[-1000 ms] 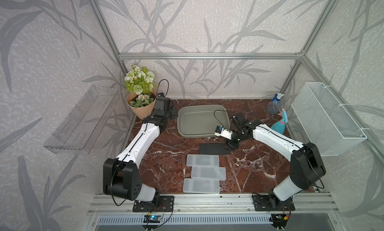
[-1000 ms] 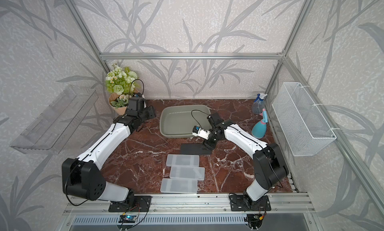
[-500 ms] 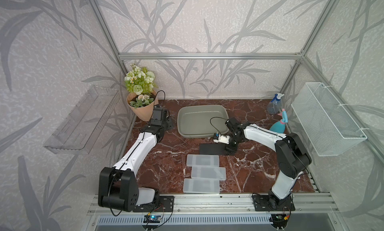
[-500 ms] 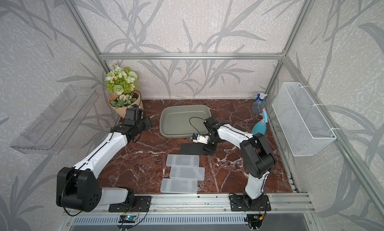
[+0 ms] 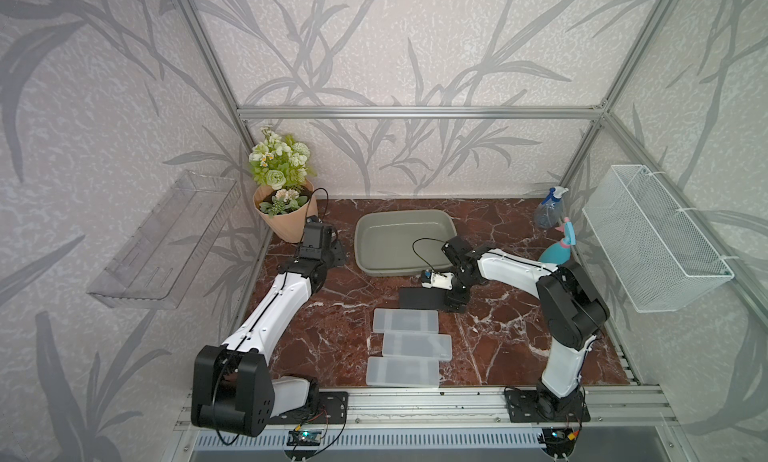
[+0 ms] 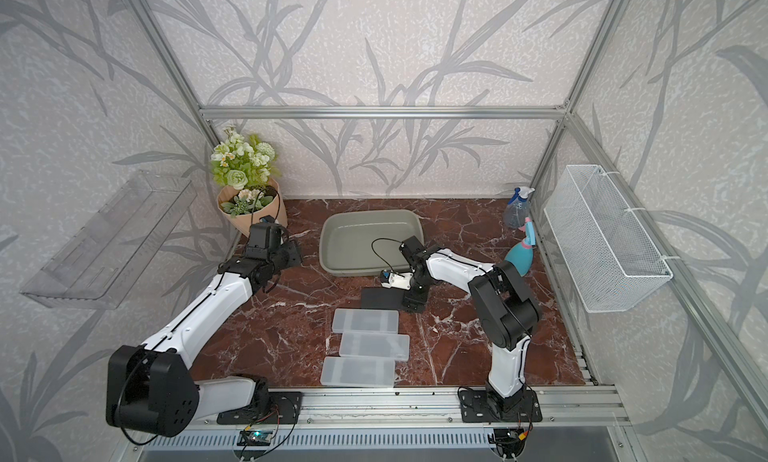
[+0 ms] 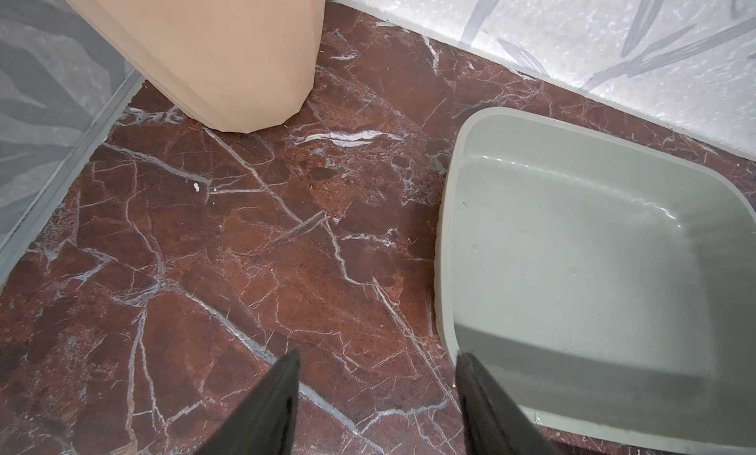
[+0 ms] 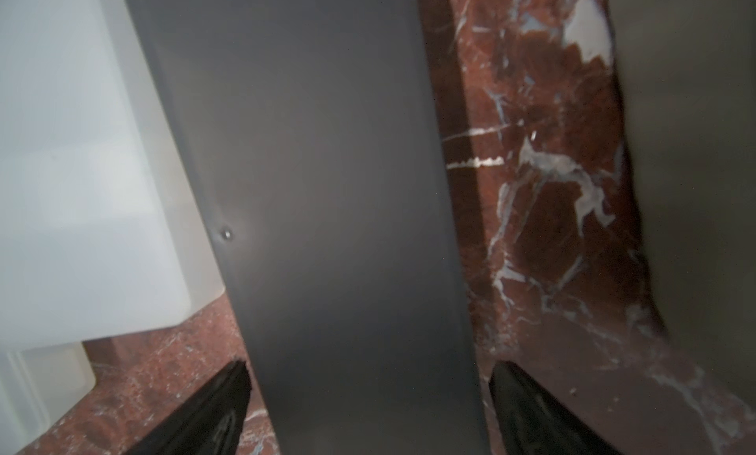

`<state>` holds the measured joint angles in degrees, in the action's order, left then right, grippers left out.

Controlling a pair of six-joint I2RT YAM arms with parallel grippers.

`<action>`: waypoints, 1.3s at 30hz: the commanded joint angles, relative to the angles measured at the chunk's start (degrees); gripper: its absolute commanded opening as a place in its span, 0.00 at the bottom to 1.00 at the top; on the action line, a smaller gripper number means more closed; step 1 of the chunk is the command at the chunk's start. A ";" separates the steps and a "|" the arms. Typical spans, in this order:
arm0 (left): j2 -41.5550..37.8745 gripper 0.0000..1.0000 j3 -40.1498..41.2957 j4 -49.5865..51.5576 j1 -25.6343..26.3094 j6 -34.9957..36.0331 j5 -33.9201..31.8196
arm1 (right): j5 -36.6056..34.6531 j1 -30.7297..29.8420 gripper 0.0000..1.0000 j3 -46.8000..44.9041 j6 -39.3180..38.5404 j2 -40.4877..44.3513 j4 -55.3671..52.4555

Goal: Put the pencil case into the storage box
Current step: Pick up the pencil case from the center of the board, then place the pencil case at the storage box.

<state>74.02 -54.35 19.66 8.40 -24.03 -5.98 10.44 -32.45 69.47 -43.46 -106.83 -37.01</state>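
The dark pencil case (image 8: 319, 166) is straddled by the right gripper (image 8: 368, 363), jaws wide, so it can be pinched.

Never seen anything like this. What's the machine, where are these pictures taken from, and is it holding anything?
Two robot arms stand by a marble table, each ending in a two-finger gripper. Two pictures look down from above; two come from cameras on the wrists. On the table: a grey-green storage box, a black pencil case, three frosted cases, a flower pot, spray bottles. The left gripper is open beside the box. The right gripper is open, straddling the pencil case's end. Nothing is held.
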 commanded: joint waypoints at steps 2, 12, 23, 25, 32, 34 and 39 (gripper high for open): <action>-0.77 0.63 0.21 -0.24 0.10 0.11 -0.79 | -2.63 -0.73 0.96 -0.58 -0.27 -1.27 3.18; 0.09 0.63 -0.14 -0.41 0.06 0.39 -0.61 | -6.52 -1.04 0.77 -3.52 1.00 1.75 8.42; 1.44 0.63 -0.68 -0.32 0.08 0.66 -0.41 | 1.21 -5.70 0.73 -0.31 4.72 20.74 -7.89; 1.84 0.63 -0.93 -0.32 0.06 0.81 -0.35 | 2.96 -7.81 0.71 0.39 7.72 22.99 -11.35; 3.59 0.63 -2.20 -0.76 0.08 1.00 1.41 | -3.46 -9.39 0.72 0.98 24.59 28.78 -1.74; 4.27 0.63 -2.96 -0.86 0.04 0.94 2.32 | -6.96 -8.59 0.70 4.39 27.84 25.87 0.73; 4.97 0.63 -4.69 -0.24 0.19 0.80 2.94 | -16.27 -7.18 0.67 18.53 35.53 12.19 1.23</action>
<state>78.76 -56.73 19.64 8.47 -23.57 -3.86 1.91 -40.34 82.32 -16.03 -89.54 -40.05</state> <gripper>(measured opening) 0.629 0.739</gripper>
